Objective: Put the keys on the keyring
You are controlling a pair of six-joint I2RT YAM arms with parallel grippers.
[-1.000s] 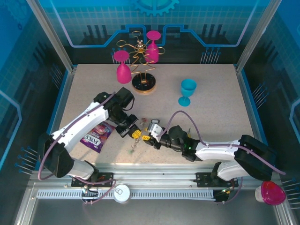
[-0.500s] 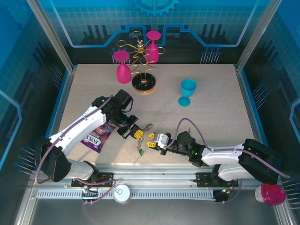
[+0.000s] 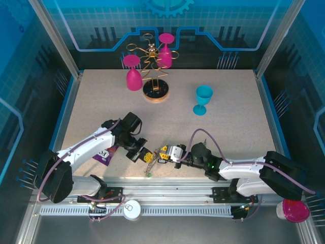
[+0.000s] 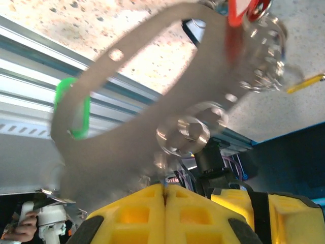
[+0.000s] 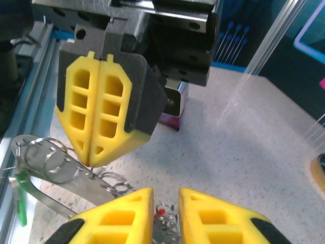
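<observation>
Threading the red key point(image 5: 161, 211) onto the keyring point(image 4: 127, 101) looks like the step you are on. Your left gripper point(image 4: 165, 190) has its fingers pressed together on the flat grey side of the keyring and holds it low over the table point(image 3: 228, 132), near the front edge. Your right gripper point(image 5: 165, 195) sits just beside it. Its fingers are nearly together with a thin gap, and the red key's head is beyond their tips, so it is not pinched. The keyring's long way runs on a slant. The end with the green tag point(image 4: 71, 109) points to the front rail point(image 3: 177, 185), and the end with the small rings point(image 4: 264, 56) points at the right gripper. Next, I think you need to line the key's hole up with a small ring and push gently, so the keyring does not twist.
</observation>
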